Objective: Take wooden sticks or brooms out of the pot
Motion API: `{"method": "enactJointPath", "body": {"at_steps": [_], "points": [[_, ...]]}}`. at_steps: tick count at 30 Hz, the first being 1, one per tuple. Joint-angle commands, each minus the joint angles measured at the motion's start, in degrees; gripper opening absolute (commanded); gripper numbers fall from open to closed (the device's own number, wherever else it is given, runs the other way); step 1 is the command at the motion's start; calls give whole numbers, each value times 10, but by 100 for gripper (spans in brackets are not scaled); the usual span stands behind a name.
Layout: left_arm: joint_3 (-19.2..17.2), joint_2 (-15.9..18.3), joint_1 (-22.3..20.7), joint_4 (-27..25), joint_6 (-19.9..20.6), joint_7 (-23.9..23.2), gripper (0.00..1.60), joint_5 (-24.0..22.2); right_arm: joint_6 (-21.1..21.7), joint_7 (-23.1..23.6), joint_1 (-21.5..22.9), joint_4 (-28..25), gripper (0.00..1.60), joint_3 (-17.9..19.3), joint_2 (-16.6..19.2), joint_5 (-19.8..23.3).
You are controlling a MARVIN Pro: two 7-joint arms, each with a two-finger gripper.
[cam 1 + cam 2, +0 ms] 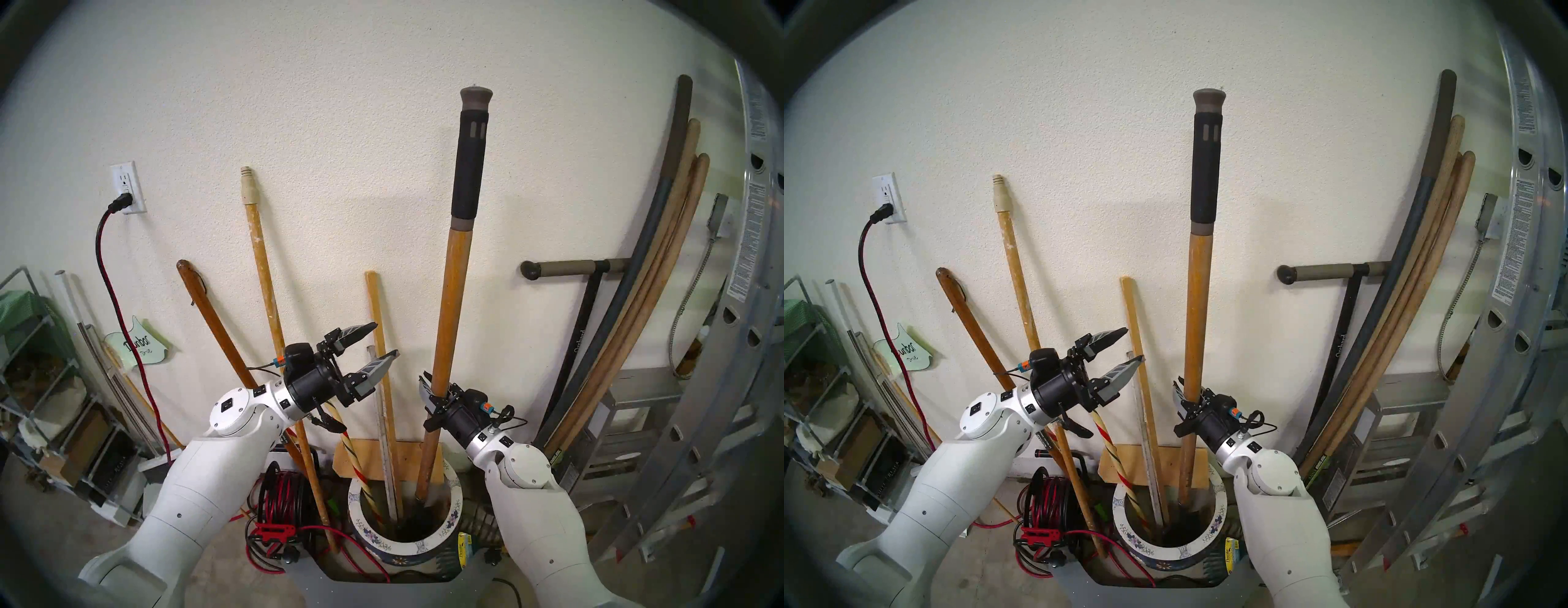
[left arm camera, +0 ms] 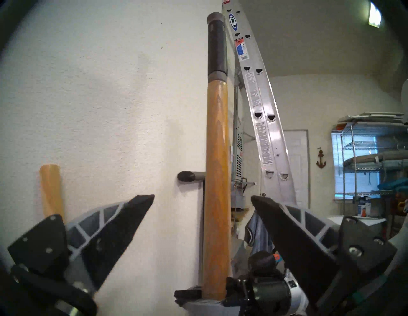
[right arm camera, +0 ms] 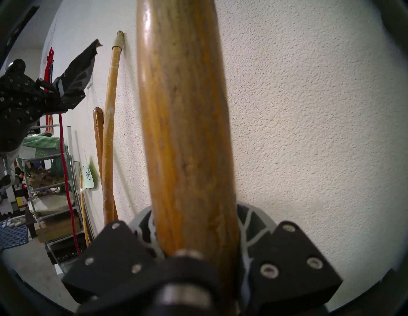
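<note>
Right tool point(image 1: 432, 392) clamps wooden shaft point(image 1: 445, 314) | left tool point(image 1: 375, 350) apart | textured wall point(image 1: 339, 127)

Head stereo pair: high vantage, facing the wall, angled down over both arms onto the pot point(image 1: 450, 526); near-identical pictures.
Left wrist view: looks sideways and upward across its open fingers toward the thick wooden shaft point(image 2: 217, 176), moderately near.
Right wrist view: pressed close against that shaft.
Shared by all four: shaft, wall.
</note>
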Motion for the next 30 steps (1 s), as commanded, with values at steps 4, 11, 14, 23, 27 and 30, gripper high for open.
{"method": "enactJointPath", "body": {"at_steps": [4, 11, 14, 23, 27, 30], "points": [[18, -1, 3, -31, 46, -9, 160, -18, -2, -1, 6, 22, 0, -3, -6, -1], [32, 1, 8, -38, 74, -12, 160, -24, -5, -2, 12, 29, 0, -2, -9, -3], [40, 4, 12, -41, 80, -23, 160, -25, -4, -3, 13, 28, 0, -1, -11, -4], [60, 16, 17, -66, 98, -50, 160, -25, -11, -9, 17, 41, 0, -4, -17, -11], [73, 6, 6, -55, 94, -44, 160, -13, -14, -11, 13, 38, 0, -5, -20, -12], [79, -3, -3, -42, 89, -32, 160, -4, -13, -13, 9, 31, 0, -5, -22, -12]]}}
